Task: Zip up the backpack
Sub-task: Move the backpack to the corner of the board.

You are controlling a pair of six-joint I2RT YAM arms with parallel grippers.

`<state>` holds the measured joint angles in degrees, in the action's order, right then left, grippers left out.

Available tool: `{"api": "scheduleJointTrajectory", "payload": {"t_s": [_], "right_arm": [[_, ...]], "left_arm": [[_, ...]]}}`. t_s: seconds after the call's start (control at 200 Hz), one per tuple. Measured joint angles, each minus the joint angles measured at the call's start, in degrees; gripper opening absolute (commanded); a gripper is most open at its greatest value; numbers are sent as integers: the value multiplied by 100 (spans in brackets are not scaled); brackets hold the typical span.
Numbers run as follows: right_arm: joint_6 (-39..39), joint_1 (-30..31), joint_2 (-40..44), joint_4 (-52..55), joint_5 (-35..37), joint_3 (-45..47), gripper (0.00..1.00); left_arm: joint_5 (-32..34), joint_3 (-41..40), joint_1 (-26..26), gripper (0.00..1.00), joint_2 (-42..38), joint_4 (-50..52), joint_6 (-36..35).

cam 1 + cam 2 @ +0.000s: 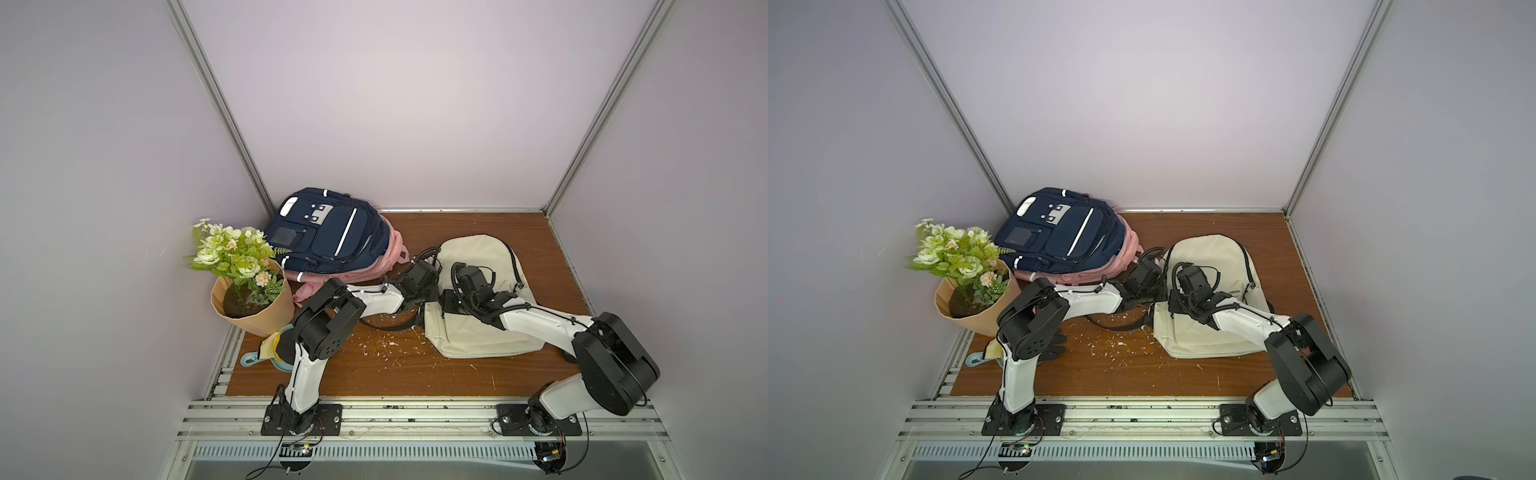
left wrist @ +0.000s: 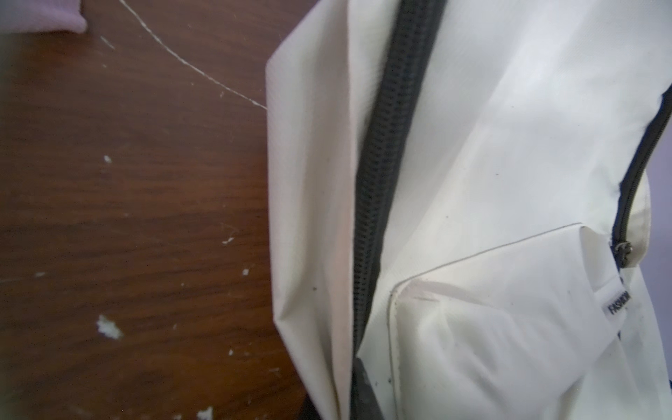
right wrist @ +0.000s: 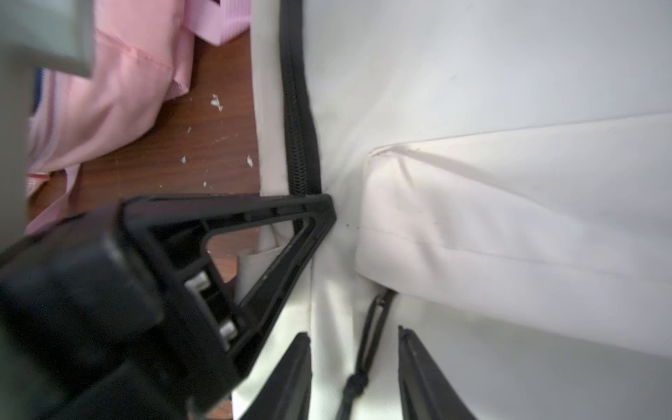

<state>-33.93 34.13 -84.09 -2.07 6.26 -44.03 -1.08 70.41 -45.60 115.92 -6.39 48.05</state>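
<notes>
Crowding one cream backpack (image 1: 478,336): left pincer (image 3: 328,207), right pincer (image 3: 353,331) (two stacked backpacks (image 1: 332,245) behind)

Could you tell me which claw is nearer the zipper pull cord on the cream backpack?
Right. The right claw is open astride the pull cord; the left claw pinches the cream backpack beside the zipper, further along.

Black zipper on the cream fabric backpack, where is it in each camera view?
Both top views: black zipper curves down the cream fabric backpack's right side.
Left wrist: zipper runs top to bottom, centre.
Right wrist: zipper vertical, upper centre-left.
Shared landmark: white-flecked wooden table.
</notes>
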Motion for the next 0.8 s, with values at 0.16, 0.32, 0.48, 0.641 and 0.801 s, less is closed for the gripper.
{"api": "scheduleJointTrajectory", "payload": {"t_s": [0.16,0.32,0.48,0.641,0.801], "right_arm": [[87,-796,446,212,201,170,51],[114,-1784,326,492,284,356,53],[42,-2404,-105,525,404,269,57],[-155,-2852,-498,433,586,-111,57],[-269,-3233,-905,413,859,-568,62]], "left_arm": [[48,636,-26,0,361,238,2],[48,1790,-24,0,1088,505,7],[66,2736,-24,0,1687,719,68],[74,3764,-20,0,2288,1021,85],[50,5014,-20,3,3008,1281,92]]}}
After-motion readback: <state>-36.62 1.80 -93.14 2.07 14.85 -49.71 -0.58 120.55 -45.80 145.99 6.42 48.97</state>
